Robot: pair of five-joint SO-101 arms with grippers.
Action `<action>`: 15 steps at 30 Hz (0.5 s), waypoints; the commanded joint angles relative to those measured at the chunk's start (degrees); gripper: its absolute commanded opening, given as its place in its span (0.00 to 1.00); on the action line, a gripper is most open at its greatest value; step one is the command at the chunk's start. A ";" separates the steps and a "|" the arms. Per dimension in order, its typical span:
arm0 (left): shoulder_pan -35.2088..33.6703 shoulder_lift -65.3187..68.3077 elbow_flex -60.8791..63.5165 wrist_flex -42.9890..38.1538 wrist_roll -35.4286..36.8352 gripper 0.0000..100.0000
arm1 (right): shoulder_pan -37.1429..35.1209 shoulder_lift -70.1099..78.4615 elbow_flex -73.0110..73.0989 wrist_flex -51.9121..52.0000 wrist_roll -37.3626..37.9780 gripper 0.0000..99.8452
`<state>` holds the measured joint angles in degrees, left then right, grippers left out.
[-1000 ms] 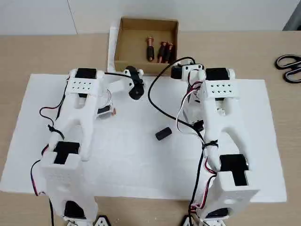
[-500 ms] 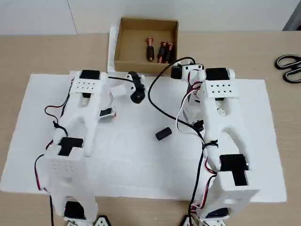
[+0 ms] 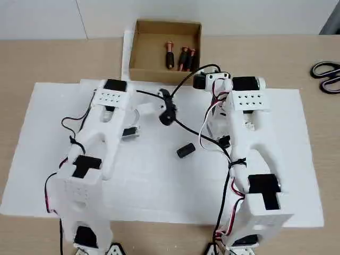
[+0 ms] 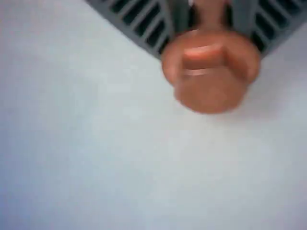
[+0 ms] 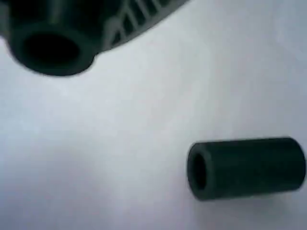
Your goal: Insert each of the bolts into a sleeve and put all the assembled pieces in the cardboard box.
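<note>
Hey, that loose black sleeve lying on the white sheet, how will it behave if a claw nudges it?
The loose sleeve lies on its side, a round tube, so it will probably roll across the white sheet if nudged sideways. It looks short, hollow and rigid, so likely light and firm to grip.

Three assembled pieces (image 3: 183,57) lie inside the single cardboard box (image 3: 149,53). Outside the box: one bolt (image 4: 209,72), a loose sleeve (image 3: 185,151) plus a second sleeve (image 5: 47,48), making two, and one pair of scissors (image 3: 325,74).

Left arm (image 3: 98,141), right arm (image 3: 247,133) bent forward — left end effector (image 4: 209,14) grips a bolt (image 4: 209,72), right end effector (image 5: 72,21) a sleeve (image 5: 48,48).
</note>
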<state>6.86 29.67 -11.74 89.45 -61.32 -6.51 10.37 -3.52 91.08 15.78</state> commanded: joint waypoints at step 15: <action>1.49 -23.21 -1.36 3.60 11.25 0.00 | 0.04 -3.74 -1.23 0.48 0.00 0.00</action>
<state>8.09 14.02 -11.74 92.53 -53.14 -6.51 10.37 -3.52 91.08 15.78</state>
